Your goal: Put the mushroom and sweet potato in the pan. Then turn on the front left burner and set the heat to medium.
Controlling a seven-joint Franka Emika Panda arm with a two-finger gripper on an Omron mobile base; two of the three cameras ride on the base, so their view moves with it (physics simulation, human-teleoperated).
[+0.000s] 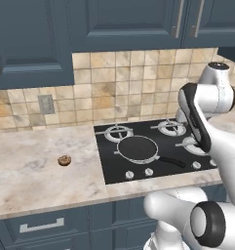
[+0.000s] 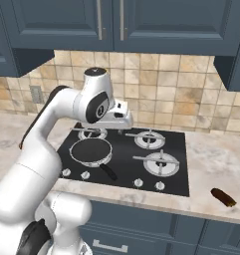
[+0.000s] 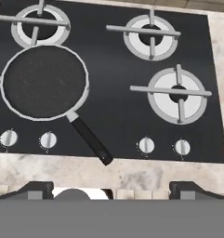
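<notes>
Hand view looked straight down on the black cooktop (image 3: 108,121), with the pan (image 3: 43,82) in the left half of the frame, sitting on the front left burner; its dark bowl held nothing. The pan's black handle (image 3: 90,141) ran down and to the right, ending just past the cooktop's front edge over the marble counter (image 3: 132,172). Four pale knobs (image 3: 146,145) lined the lower edge of the cooktop. At the bottom of the frame the gripper (image 3: 111,190) showed its two dark fingertips (image 3: 36,189) far apart, near the left and right sides, with nothing between them.

Left base view had the mushroom (image 1: 64,160) lying alone on the counter in the left middle of the frame, well apart from the cooktop and the pan (image 1: 137,148).

Right base view showed the sweet potato (image 2: 223,197) at the lower right of the frame, on the counter near its front edge, to the right of the cooktop (image 2: 126,159). The white arm (image 2: 86,107) hung above the back burners, upper left of centre.
</notes>
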